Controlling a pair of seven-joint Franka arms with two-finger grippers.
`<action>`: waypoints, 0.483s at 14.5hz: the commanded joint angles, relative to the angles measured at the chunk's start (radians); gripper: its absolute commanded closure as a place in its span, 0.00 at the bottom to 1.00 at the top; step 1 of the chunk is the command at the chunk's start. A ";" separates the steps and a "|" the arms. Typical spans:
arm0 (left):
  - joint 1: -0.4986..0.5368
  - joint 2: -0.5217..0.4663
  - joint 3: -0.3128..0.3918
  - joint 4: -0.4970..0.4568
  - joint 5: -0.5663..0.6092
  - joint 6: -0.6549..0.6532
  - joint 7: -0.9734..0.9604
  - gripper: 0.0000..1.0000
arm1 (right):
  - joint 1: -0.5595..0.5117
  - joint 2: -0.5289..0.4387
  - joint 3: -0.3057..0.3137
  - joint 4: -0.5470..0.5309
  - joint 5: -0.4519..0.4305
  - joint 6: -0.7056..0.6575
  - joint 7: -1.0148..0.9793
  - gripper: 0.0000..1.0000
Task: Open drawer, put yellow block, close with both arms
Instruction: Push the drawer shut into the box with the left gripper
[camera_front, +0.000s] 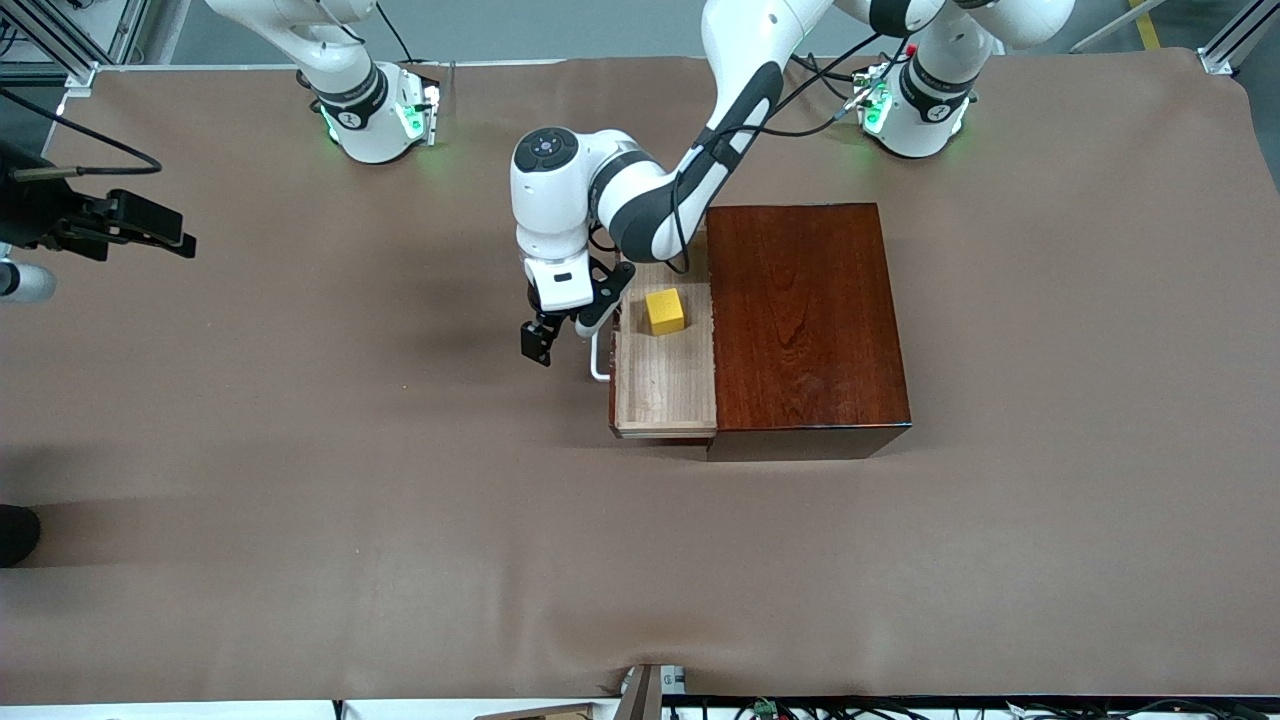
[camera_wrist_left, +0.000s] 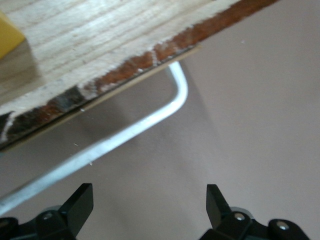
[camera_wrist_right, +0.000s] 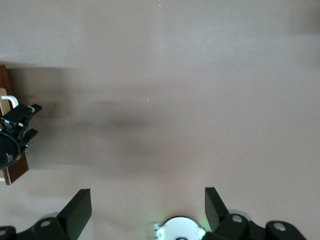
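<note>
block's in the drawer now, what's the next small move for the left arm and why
Probably ease the left gripper toward the box so its open fingers press the handle and start the drawer sliding shut. The yellow block already sits in the pulled-out tray, and the handle lies just ahead of the fingers, not touching them. The right gripper waits open over bare cloth.

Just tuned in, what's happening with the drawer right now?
The drawer is pulled out of the wooden box, and the yellow block already sits in it. The left gripper is open, just off the white handle, not gripping it. The right gripper waits, open, up over bare table at the right arm's end. Closing the drawer is what's left.
</note>
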 joint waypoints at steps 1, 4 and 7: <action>-0.009 0.014 0.011 0.034 0.017 -0.056 -0.029 0.00 | -0.017 -0.145 0.015 -0.199 -0.010 0.074 -0.063 0.00; -0.002 0.010 0.011 0.034 0.015 -0.077 -0.023 0.00 | -0.011 -0.261 0.018 -0.371 -0.014 0.169 -0.130 0.00; 0.005 0.003 0.012 0.034 0.017 -0.129 0.001 0.00 | -0.014 -0.256 0.019 -0.363 -0.016 0.169 -0.195 0.00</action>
